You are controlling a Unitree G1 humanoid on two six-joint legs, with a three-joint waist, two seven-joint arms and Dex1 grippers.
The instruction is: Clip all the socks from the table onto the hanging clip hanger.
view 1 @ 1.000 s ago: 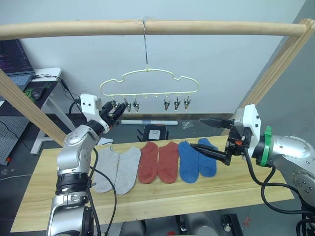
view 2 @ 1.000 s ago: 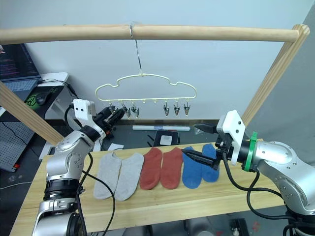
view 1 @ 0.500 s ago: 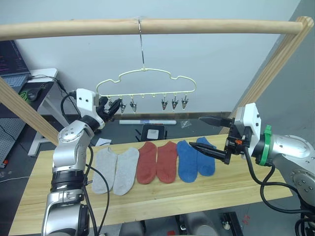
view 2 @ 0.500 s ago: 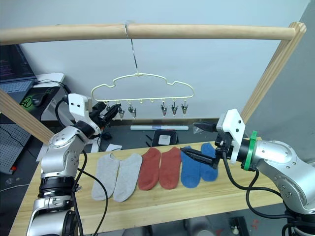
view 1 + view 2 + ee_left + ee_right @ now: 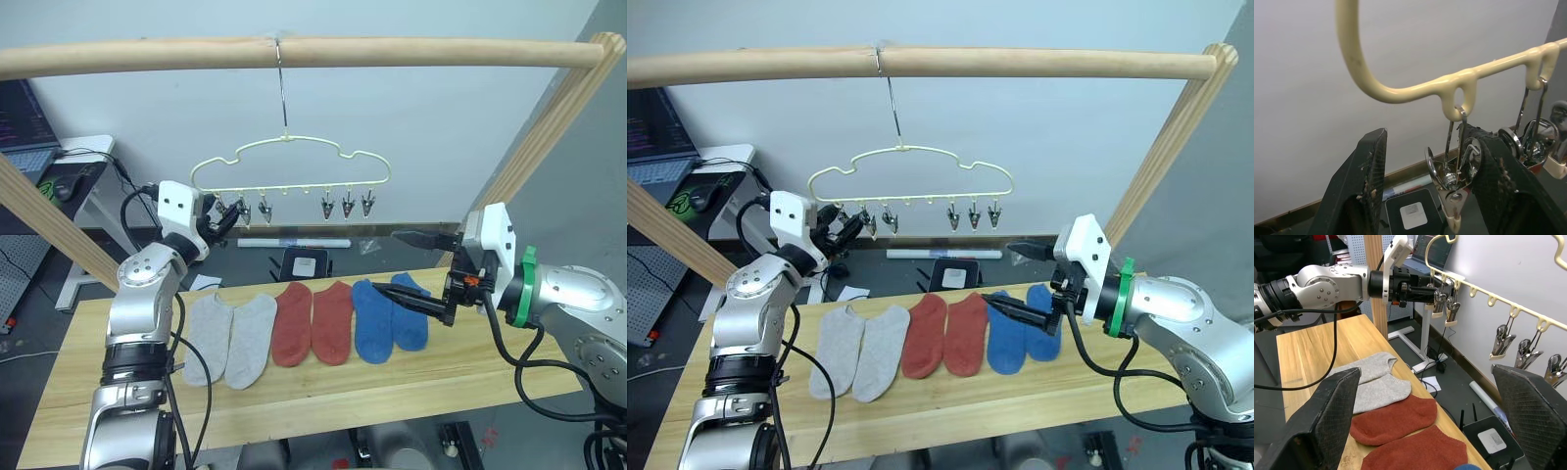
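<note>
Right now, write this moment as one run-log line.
socks: six on table | left pincer: open around hanger clip | right pincer: open, above blue socks

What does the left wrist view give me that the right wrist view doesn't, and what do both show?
Left wrist view alone: the left tool open, its fingers straddling the end clip under the clip hanger.

Right wrist view alone: two grey socks and two red socks lying flat on the table, with the right tool open above the blue socks.

Both: the hanger's row of clips, all without socks, and a small dark box on the floor.
</note>
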